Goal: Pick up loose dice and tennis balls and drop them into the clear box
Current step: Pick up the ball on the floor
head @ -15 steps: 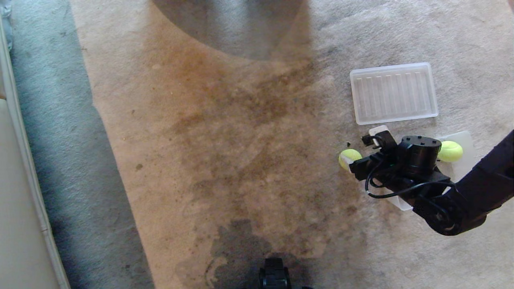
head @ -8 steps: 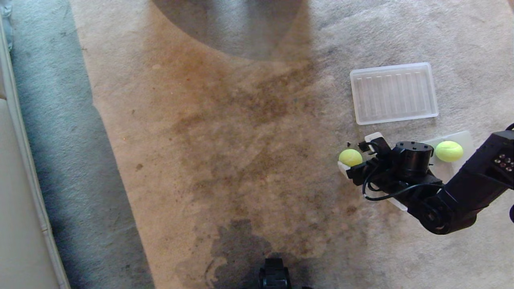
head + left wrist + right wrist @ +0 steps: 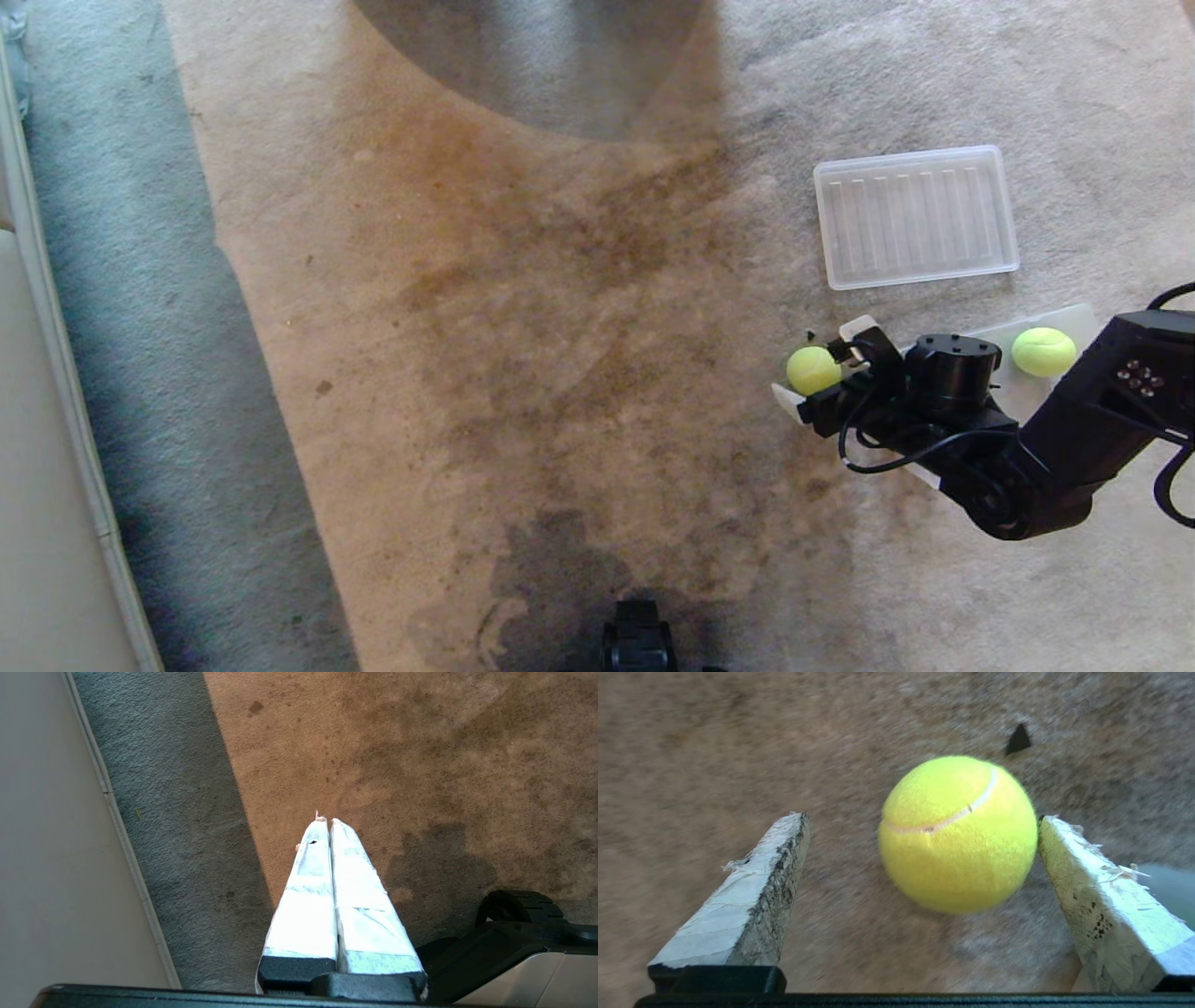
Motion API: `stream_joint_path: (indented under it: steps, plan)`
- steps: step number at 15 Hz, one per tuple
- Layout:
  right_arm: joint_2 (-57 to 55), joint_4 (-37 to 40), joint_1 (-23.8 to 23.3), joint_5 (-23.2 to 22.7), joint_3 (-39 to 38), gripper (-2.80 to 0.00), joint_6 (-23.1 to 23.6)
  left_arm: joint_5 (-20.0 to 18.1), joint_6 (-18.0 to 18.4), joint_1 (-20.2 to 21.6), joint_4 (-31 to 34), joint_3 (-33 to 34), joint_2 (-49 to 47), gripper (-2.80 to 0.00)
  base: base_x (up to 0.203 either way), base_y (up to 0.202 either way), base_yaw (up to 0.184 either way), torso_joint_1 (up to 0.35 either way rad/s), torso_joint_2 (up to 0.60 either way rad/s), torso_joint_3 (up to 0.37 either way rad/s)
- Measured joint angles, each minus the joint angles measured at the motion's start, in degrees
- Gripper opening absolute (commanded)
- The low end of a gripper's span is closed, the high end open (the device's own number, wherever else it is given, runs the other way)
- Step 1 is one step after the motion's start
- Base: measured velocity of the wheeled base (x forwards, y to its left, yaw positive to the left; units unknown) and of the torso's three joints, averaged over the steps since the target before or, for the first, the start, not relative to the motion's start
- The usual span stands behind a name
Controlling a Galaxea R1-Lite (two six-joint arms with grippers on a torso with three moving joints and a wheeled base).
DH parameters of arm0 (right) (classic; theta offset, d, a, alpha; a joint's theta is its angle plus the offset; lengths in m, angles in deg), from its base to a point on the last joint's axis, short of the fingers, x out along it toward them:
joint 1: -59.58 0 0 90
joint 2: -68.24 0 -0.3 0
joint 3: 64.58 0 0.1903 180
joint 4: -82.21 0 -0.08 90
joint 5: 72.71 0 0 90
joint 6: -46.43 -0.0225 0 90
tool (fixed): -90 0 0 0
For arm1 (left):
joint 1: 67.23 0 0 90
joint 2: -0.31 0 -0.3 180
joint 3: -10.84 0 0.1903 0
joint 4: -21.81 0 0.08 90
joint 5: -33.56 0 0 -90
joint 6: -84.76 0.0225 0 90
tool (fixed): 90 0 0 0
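I had the right gripper [image 3: 920, 830] spread wide around a loose tennis ball [image 3: 958, 833] on the carpet, ungripped, a second ball [image 3: 1044, 352] already in the box [image 3: 1083, 322] behind it.

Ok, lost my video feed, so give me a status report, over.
Right gripper open, straddling loose tennis ball on carpet, no grip yet. Left gripper shut, parked. Second tennis ball in clear box. Nothing blocking.
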Motion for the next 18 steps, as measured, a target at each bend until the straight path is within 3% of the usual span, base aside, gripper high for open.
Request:
stream_joint_path:
  steps: [13,14,18]
  plan:
    - [-4.89,-0.32,-1.97,-0.22,6.33,0.00,3.66,0.00,0.02,0.00,0.01,0.00,0.00,-2.80,0.000,0.000,0.000,0.000,0.00,0.000]
    - [-5.07,-0.32,-2.07,-0.22,6.37,-2.80,3.80,0.00,-0.01,0.00,0.01,0.00,0.00,-2.80,0.000,0.000,0.000,0.000,0.00,0.000]
    - [-5.54,-0.50,-2.32,0.09,6.97,-2.80,4.79,0.00,-0.01,0.00,0.03,0.00,0.00,-2.80,0.000,0.000,0.000,0.000,0.00,0.000]
